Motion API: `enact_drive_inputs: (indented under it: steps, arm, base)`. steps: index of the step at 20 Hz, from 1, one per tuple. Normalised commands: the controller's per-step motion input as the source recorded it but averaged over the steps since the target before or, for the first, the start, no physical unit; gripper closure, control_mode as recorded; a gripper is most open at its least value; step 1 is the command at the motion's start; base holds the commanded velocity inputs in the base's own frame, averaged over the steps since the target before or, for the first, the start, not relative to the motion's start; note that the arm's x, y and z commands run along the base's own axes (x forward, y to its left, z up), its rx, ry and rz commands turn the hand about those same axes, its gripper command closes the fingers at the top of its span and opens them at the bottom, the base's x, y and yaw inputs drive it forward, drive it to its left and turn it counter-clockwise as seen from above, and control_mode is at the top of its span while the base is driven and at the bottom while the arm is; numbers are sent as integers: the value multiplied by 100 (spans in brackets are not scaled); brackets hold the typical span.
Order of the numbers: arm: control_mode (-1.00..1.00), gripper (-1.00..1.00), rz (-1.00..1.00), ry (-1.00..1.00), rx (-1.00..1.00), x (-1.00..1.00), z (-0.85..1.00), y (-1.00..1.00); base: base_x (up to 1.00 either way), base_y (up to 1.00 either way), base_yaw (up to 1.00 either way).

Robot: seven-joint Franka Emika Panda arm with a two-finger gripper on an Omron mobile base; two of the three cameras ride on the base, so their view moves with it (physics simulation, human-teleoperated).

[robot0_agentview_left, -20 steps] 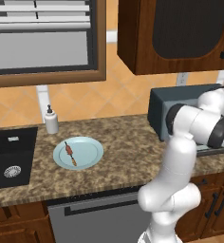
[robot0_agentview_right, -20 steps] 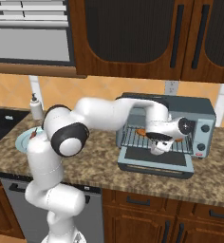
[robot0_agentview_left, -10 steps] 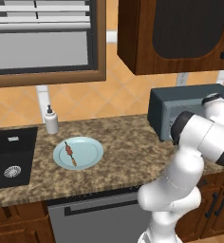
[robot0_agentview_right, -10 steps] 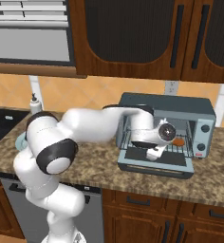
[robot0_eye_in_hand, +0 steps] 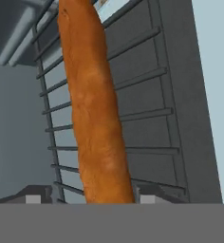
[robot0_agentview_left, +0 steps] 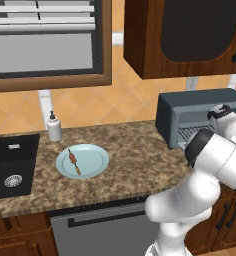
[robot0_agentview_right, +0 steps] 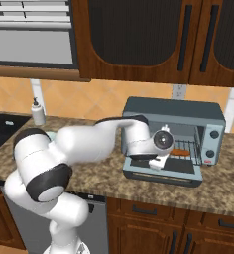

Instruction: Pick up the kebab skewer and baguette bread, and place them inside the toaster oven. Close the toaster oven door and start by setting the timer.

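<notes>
One kebab skewer (robot0_agentview_left: 74,161) on plate (robot0_agentview_left: 97,161), left base view. Right base view: baguette bread (robot0_agentview_right: 181,152) on rack inside toaster oven (robot0_agentview_right: 174,119), door (robot0_agentview_right: 163,171) down, gripper (robot0_agentview_right: 159,161) at opening. Hand view: loaf between fingertips (robot0_eye_in_hand: 32,195); pinching or spread, cannot tell.

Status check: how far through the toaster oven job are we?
Done: baguette bread lies on the rack inside the toaster oven. In hand: gripper at the oven mouth, fingers either side of the loaf; grip unclear. Left: kebab skewer sits on the plate; toaster oven door is down, timer unset.
</notes>
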Motion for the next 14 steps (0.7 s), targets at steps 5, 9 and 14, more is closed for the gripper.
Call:
enact_drive_inputs:
  steps: [5,9,14]
  arm:
    - [-100,-100,5,3,0,-21,0,0]
    - [-100,-100,10,0,0,-77,15,0]
    - [-100,-100,17,0,-4,-72,46,25]
  base:
    - [0,0,0]
    - [0,0,0]
    - [0,0,0]
